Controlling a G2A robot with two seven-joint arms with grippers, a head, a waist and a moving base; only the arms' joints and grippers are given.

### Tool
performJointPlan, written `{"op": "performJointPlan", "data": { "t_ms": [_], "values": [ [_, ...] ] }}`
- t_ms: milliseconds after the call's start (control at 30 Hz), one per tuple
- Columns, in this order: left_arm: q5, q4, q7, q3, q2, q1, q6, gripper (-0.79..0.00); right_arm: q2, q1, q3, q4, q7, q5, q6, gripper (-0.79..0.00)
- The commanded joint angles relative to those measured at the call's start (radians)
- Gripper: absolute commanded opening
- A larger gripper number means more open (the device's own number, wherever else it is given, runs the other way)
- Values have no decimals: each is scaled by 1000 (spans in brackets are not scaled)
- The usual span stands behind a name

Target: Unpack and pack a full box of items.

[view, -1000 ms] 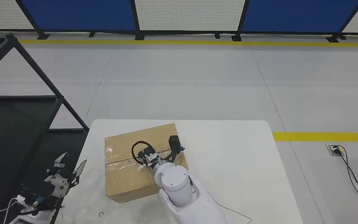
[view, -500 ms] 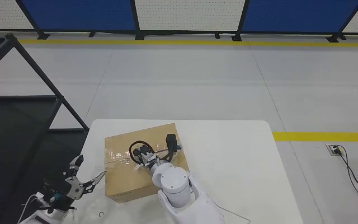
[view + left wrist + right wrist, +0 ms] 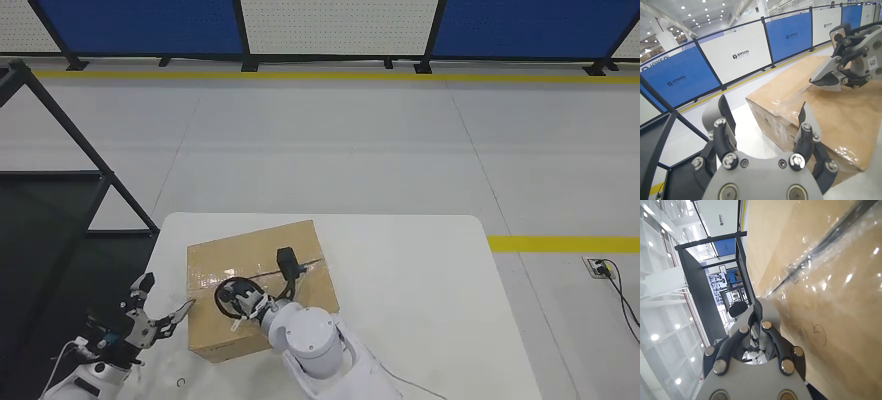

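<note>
Top view: the box (image 3: 262, 262) is seen partly slit open near the left edge of the surface (image 3: 420, 300). The jaws of the left gripper (image 3: 763, 102) are spread apart beside its corner. Those of the right gripper (image 3: 757, 301) are closed together at its taped top.

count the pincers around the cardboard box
2. The left pincer is open beside one end of the box. The right pincer is shut, its tip at the taped seam on the box top. None seems hidden.

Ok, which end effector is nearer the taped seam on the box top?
Right. The right end effector, shut, is over the box with its tips at the taped seam. The left end effector, open, is off the box's end, beside it.
</note>
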Motion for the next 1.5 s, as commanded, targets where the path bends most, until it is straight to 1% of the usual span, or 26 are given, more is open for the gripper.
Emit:
{"op": "performJointPlan", "data": {
  "t_ms": [0, 100, 200, 533, 733, 867, 1000, 1100, 1133, 1233, 1367, 1433, 1467],
  "values": [
    [-4, 5, 3, -1, -1, -3, 4, -117, -2, 3, -6, 7, -7, -5, 5, -785],
    [-11, 12, 3, -4, -1, -5, 10, -135, -8, 14, -15, 25, -17, 0, 7, -785],
    [-23, 15, 3, -8, -3, -9, 18, -111, -14, 29, -22, 46, -18, 12, 3, -785],
    [-30, 3, -10, -13, -6, -28, 43, -129, -29, 55, -31, 78, -26, 41, -37, -785],
    [-20, 1, -10, -14, -6, -40, 46, -163, -32, 53, -26, 78, -32, 51, -57, -785],
    [-8, 23, -26, -7, -7, -52, 49, -182, -34, 56, -24, 82, -35, 53, -49, -785],
    [-13, 51, -21, -5, -8, -59, 50, -197, -41, 59, -10, 86, -71, 84, -36, -785],
    [-42, 61, 6, -9, -9, -56, 20, -215, -49, 68, -5, 92, -95, 118, -35, -785],
    [-39, 64, 7, -14, -8, -55, 18, -231, -52, 71, -4, 95, -92, 130, -39, -785],
    [-35, 65, 12, -21, -7, -50, 16, -243, -56, 80, -1, 98, -73, 154, -55, -785],
    [-35, 69, 18, -22, -7, -47, 14, -274, -63, 92, -1, 110, -80, 175, -73, -785],
    [-34, 72, 18, -20, -8, -48, 13, -289, -68, 90, 11, 113, -66, 226, -117, -785],
    [-33, 73, 19, -19, -8, -49, 12, -296, -69, 94, 14, 118, -71, 228, -128, -785]
  ]
}}
